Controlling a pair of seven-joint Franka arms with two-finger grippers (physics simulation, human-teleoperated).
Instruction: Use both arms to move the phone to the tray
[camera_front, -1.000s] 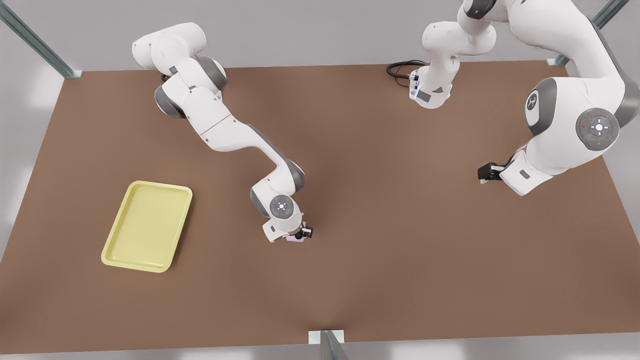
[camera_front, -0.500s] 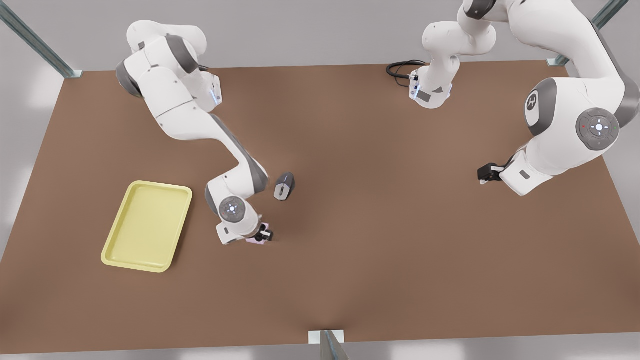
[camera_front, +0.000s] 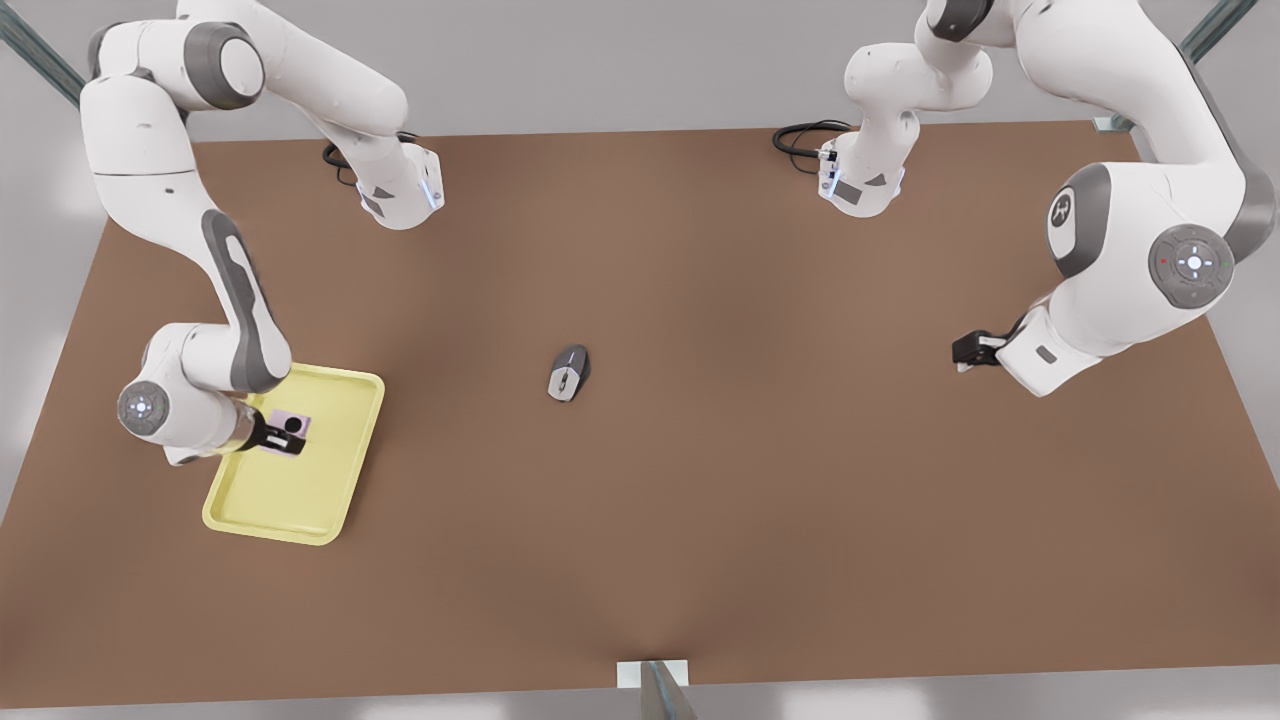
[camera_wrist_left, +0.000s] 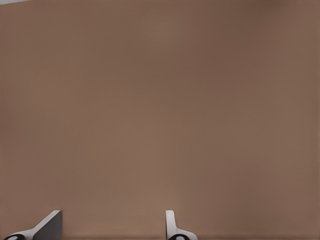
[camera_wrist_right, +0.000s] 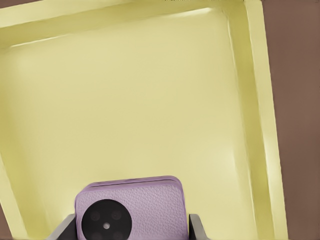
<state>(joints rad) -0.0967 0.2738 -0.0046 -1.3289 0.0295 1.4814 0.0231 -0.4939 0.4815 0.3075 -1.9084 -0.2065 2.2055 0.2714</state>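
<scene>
Right gripper (camera_front: 283, 437) at the front view's left holds the phone (camera_front: 288, 428) by its two side edges, jaws closed on it, over the far part of the tray (camera_front: 300, 510) and well inside the rim; whether it hangs above the floor or touches it, can't tell. To place well: lower straight down until the phone lies flat on the tray floor, open jaws only enough to free it, lift straight up, avoid the rim. The mouse (camera_front: 568, 373) sits mid-surface, well apart; the left gripper (camera_front: 968, 349) waits at the right over bare surface (camera_wrist_left: 160, 100), jaws apart and empty.
</scene>
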